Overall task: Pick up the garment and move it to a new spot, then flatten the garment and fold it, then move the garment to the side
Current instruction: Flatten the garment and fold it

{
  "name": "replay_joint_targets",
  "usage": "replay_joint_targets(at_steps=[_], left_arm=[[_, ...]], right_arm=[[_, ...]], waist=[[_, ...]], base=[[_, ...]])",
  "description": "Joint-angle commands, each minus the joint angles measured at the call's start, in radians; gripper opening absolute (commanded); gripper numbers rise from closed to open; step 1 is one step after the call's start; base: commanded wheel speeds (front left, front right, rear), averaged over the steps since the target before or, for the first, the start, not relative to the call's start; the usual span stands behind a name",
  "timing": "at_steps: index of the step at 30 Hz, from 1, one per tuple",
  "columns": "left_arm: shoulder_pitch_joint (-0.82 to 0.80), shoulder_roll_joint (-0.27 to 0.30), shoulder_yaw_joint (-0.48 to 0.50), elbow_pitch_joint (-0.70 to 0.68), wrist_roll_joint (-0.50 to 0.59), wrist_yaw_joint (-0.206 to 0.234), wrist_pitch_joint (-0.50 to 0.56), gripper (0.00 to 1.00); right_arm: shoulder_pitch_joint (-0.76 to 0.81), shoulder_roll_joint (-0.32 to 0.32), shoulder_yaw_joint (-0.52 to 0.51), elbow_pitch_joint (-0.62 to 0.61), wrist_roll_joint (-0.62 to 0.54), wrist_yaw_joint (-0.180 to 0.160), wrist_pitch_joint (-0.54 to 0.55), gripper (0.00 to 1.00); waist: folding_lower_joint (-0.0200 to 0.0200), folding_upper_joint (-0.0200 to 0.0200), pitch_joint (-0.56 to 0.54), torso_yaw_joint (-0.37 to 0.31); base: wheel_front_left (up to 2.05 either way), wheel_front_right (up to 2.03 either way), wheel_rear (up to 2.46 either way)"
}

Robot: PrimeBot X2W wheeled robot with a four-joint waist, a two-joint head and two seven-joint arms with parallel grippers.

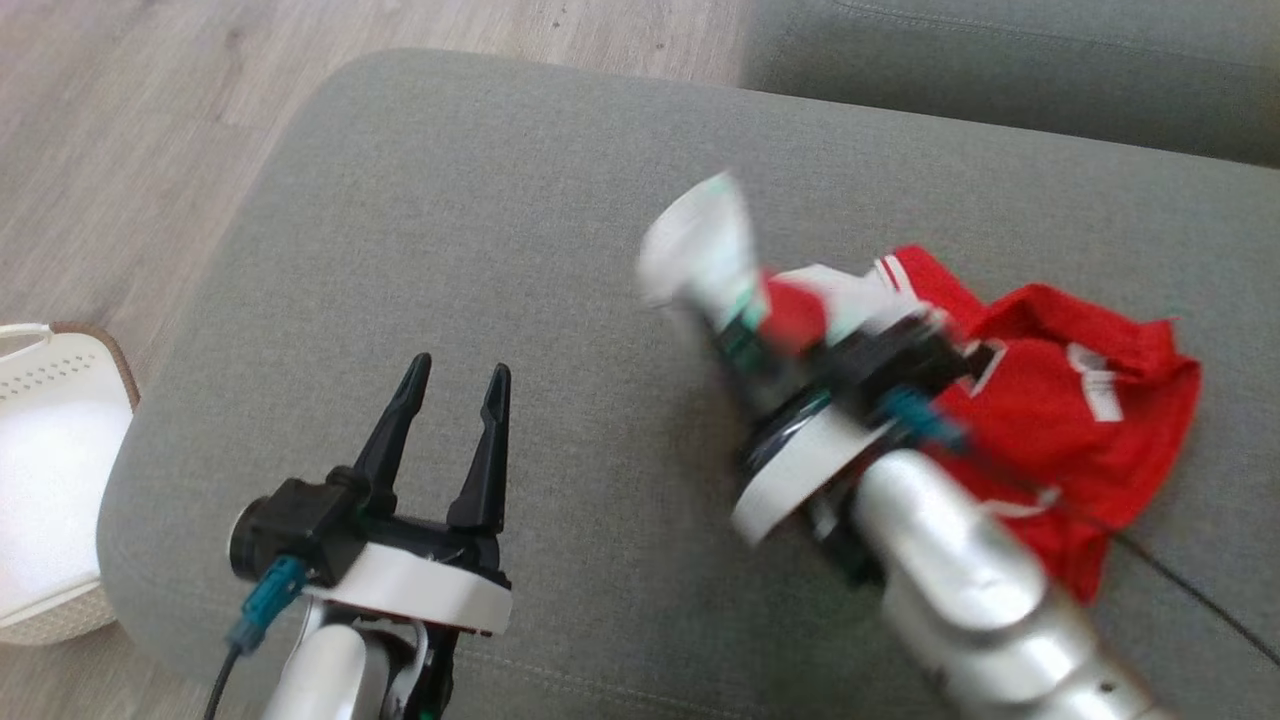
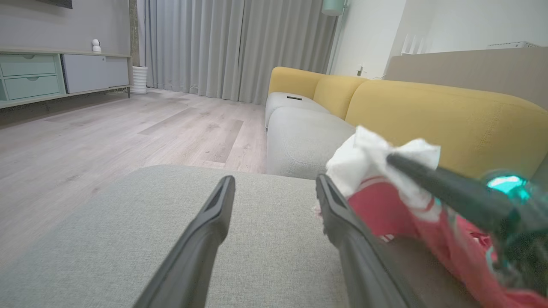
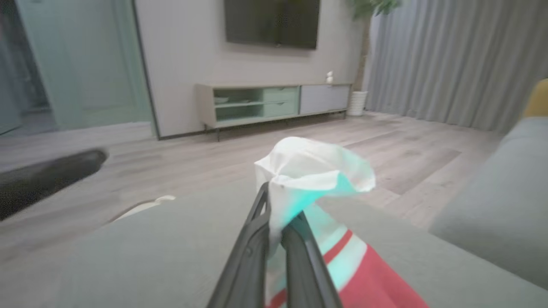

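- The right gripper (image 3: 278, 205) has its fingers pressed together, pinching a white part of the garment (image 1: 1060, 420), which bunches up above the fingertips.
- The red and white garment lies crumpled toward the right edge of the grey seat cushion (image 1: 500, 200). Its pinched white end is lifted off the fabric and points toward the cushion's middle.
- The left gripper (image 1: 460, 370) hangs over the cushion's near left part with its fingers spread and nothing between them.
- A white basket (image 1: 50, 450) stands on the wooden floor (image 1: 120, 120), just beside the cushion's left edge.
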Motion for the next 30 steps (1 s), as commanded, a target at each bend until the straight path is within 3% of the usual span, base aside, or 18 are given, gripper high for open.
replay_joint_targets(at_steps=[1,2,3,4,7,14,24,30], left_arm=[[-0.051,-0.001,0.028,-0.039,-0.006,0.003,-0.005,1.0],[-0.052,-0.001,0.027,-0.04,-0.007,0.004,-0.005,1.0],[-0.052,-0.001,0.025,-0.04,-0.007,0.004,-0.005,1.0],[-0.053,-0.001,0.023,-0.039,-0.008,0.004,-0.005,1.0],[-0.05,-0.001,0.026,-0.036,-0.007,0.005,-0.005,1.0],[-0.037,-0.001,0.043,-0.034,0.001,0.006,-0.005,1.0],[-0.019,-0.001,0.062,-0.046,0.014,-0.001,-0.005,1.0],[-0.002,-0.001,0.057,-0.042,0.01,0.0,-0.005,1.0]], right_arm=[[0.0,0.017,0.101,-0.001,0.019,0.004,-0.002,0.0],[0.004,0.017,0.158,0.021,0.028,0.004,0.014,0.0],[0.007,0.017,0.211,0.039,0.037,0.004,0.023,0.31],[0.011,0.017,0.258,0.056,0.05,0.004,0.032,1.0],[0.017,0.017,0.346,0.103,0.091,0.004,0.044,1.0],[0.02,0.017,0.305,0.164,0.132,0.004,0.008,1.0],[0.158,-0.041,-0.109,0.078,0.029,0.004,-0.013,1.0],[0.316,-0.022,-0.329,-0.024,-0.048,0.004,-0.014,1.0]], waist=[[-0.0001,0.0,0.001,0.001],[-0.0001,0.0,0.001,0.002],[-0.0001,0.0,0.002,0.002],[-0.0001,0.0,0.002,0.002],[-0.0001,0.0,-0.004,-0.004],[-0.0001,0.0,-0.029,-0.041],[-0.0001,0.0,-0.079,-0.134],[-0.0001,0.0,-0.097,-0.174]], base=[[0.0,0.0,0.0],[0.0,0.0,0.0],[0.0,0.0,0.0],[0.0,0.0,0.0],[0.0,0.0,0.0],[0.0,0.0,0.0],[0.0,0.0,0.0],[0.0,0.0,0.0]])
